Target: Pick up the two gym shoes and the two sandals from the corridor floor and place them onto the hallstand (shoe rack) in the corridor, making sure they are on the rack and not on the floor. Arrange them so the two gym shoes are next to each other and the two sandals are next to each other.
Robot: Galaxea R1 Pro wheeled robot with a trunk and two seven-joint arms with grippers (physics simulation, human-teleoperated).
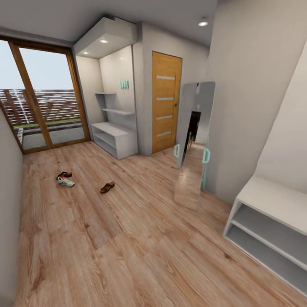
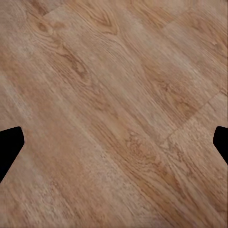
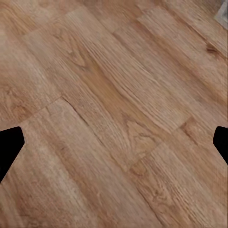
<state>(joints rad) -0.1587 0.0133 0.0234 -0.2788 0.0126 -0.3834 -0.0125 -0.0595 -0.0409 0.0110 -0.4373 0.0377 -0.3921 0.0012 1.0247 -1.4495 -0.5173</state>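
Note:
On the corridor floor [image 1: 128, 247] at the left lies a white gym shoe [image 1: 66, 182]. A dark shoe [image 1: 65, 174] sits right behind it, too small to tell its kind. A brown sandal [image 1: 107, 187] lies alone a little to the right. The hallstand [image 1: 115, 138], pale grey-white with a low bench and floating shelves above, stands against the far wall, well beyond the shoes. My left gripper [image 2: 114, 147] is open over bare planks, its dark fingertips [image 2: 9, 145] at the picture's edges. My right gripper [image 3: 114, 147] is open too, fingertips [image 3: 9, 147] wide apart above the floor.
A plain white two-shelf bench [image 1: 268, 226] stands close at the right. A tall mirror [image 1: 194, 140] leans on the right wall, beside a wooden door [image 1: 165, 102]. Glass patio doors [image 1: 42, 98] close the far left end. A wall runs along the left side.

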